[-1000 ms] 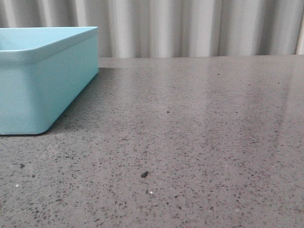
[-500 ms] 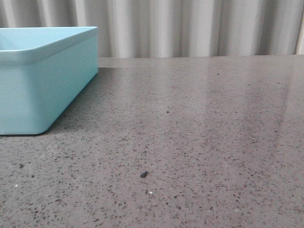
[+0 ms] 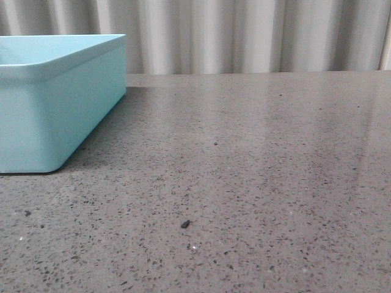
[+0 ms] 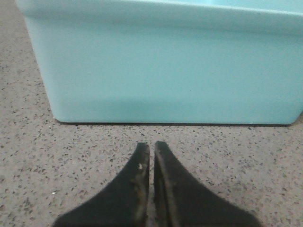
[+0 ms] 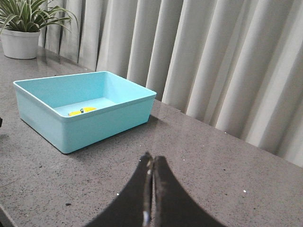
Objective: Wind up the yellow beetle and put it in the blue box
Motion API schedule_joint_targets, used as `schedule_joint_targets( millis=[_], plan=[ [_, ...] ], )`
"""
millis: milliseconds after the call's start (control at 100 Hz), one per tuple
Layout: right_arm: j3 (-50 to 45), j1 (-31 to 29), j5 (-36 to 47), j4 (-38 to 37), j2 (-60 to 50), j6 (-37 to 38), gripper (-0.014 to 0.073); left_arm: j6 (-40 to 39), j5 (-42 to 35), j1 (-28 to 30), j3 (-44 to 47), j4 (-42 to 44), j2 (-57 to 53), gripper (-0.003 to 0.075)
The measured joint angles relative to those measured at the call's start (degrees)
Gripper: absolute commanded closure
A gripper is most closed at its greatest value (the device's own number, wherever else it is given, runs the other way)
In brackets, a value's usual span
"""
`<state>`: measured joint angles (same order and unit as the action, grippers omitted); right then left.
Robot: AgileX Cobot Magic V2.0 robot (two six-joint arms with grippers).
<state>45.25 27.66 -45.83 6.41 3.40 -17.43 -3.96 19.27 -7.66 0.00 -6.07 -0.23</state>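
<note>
The blue box (image 3: 55,97) stands at the left of the table in the front view, and no gripper shows there. In the right wrist view the blue box (image 5: 104,120) is open-topped and the yellow beetle (image 5: 81,111) lies inside it on the floor, only its top showing over the rim. My right gripper (image 5: 151,159) is shut and empty, low over the bare table, well apart from the box. In the left wrist view my left gripper (image 4: 151,145) is shut and empty, close in front of the box's outer wall (image 4: 165,75).
A potted plant in a white pot (image 5: 21,40) stands at the far end of the table beyond the box. Grey pleated curtains (image 3: 244,36) hang behind the table's back edge. A small dark speck (image 3: 185,224) lies on the speckled tabletop.
</note>
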Motion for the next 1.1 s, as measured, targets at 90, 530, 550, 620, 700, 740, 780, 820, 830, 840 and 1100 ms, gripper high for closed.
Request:
schedule_joint_targets(
  millis=[90, 530, 550, 620, 700, 740, 780, 820, 830, 840, 1100],
  plan=[
    [0.0, 0.0, 0.0, 0.0, 0.0, 0.0, 0.0655, 0.0, 0.0, 0.0, 0.0, 0.0, 0.0, 0.0741],
    [-11.1, -1.9, 14.7, -6.4, 0.0, 0.0, 0.0655, -0.1, 0.0, 0.0, 0.0, 0.1, 0.0, 0.0741],
    [-12.6, -2.3, 17.5, -6.4, 0.0, 0.0, 0.0655, -0.1, 0.0, 0.0, 0.0, 0.1, 0.0, 0.0741],
    [-18.2, -3.6, 27.7, -6.4, 0.0, 0.0, 0.0655, -0.1, 0.0, 0.0, 0.0, 0.1, 0.0, 0.0741],
    [-24.8, -5.2, 38.2, -6.4, 0.0, 0.0, 0.0655, -0.1, 0.0, 0.0, 0.0, 0.1, 0.0, 0.0741],
    [-28.4, -6.1, 42.8, -6.4, 0.0, 0.0, 0.0655, -0.1, 0.0, 0.0, 0.0, 0.1, 0.0, 0.0741],
    [-31.8, -7.1, 45.8, -6.4, 0.0, 0.0, 0.0655, -0.1, 0.0, 0.0, 0.0, 0.1, 0.0, 0.0741],
    [-34.9, -8.2, 47.9, -6.4, 0.0, 0.0, 0.0655, -0.1, 0.0, 0.0, 0.0, 0.1, 0.0, 0.0741],
    [-35.3, -8.4, 48.4, -6.4, 0.0, 0.0, 0.0655, -0.1, 0.0, 0.0, 0.0, 0.1, 0.0, 0.0741],
    [-35.8, -8.5, 48.6, -6.4, 0.0, 0.0, 0.0655, -0.1, 0.0, 0.0, 0.0, 0.1, 0.0, 0.0741],
    [-45.8, -14.9, 53.0, -6.4, 0.0, 3.6, 0.0655, -0.1, 0.0, 0.0, 0.0, 0.1, 0.0, 0.0741]
  ],
)
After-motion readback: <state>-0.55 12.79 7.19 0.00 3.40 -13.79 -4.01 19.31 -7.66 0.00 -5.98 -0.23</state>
